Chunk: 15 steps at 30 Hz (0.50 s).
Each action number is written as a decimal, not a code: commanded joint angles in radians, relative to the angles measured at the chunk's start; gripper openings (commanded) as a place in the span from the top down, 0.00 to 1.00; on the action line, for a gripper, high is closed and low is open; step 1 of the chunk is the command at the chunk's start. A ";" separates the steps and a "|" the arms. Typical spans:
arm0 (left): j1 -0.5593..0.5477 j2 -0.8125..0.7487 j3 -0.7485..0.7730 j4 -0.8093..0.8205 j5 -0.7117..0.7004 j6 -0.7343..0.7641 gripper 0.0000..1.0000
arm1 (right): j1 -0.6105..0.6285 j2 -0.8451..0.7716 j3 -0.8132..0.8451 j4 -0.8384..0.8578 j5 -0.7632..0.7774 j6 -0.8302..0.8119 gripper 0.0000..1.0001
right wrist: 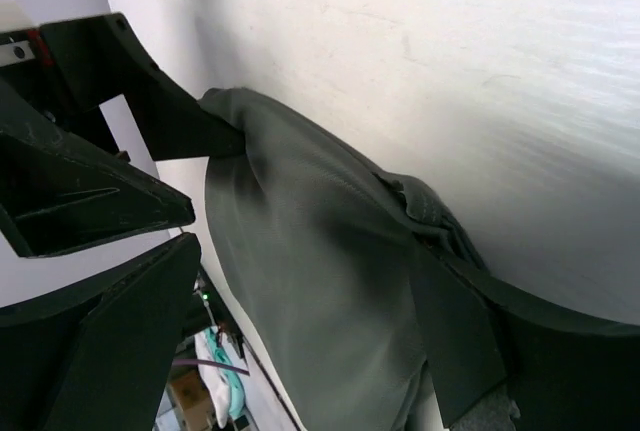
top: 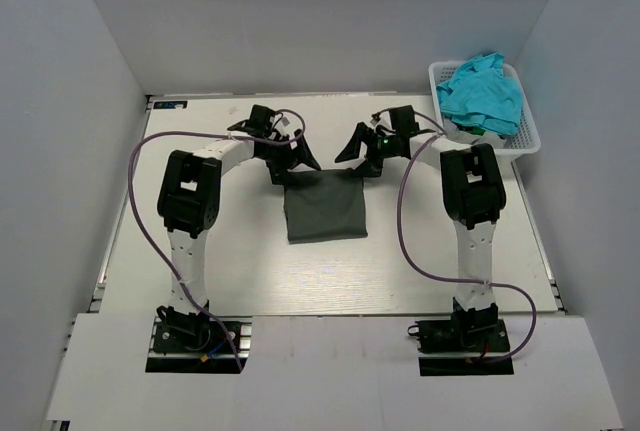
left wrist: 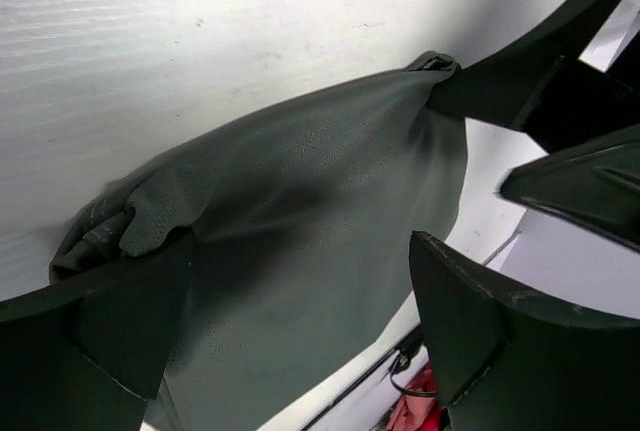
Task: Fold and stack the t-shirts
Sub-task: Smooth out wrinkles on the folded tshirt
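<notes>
Charcoal t-shirt touches wide-spread left and right jaws at its far corners.

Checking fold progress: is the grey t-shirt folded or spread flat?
Folded: the grey t-shirt is a compact rectangle, no sleeves showing, far corners bunched at the left gripper and right gripper.

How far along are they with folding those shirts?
Early days. Looks done: the grey shirt lies on the table as a neat rectangle, so it seems at least partly folded. In hand: the left fingers and right fingers sit spread open at its far corners, cloth bunched against them. Left: the blue shirt is crumpled in the basket, and nothing is stacked.
</notes>
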 commanded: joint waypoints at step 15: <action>-0.001 -0.105 0.148 -0.136 -0.212 0.126 0.00 | -0.027 -0.182 0.086 -0.104 0.036 -0.179 0.10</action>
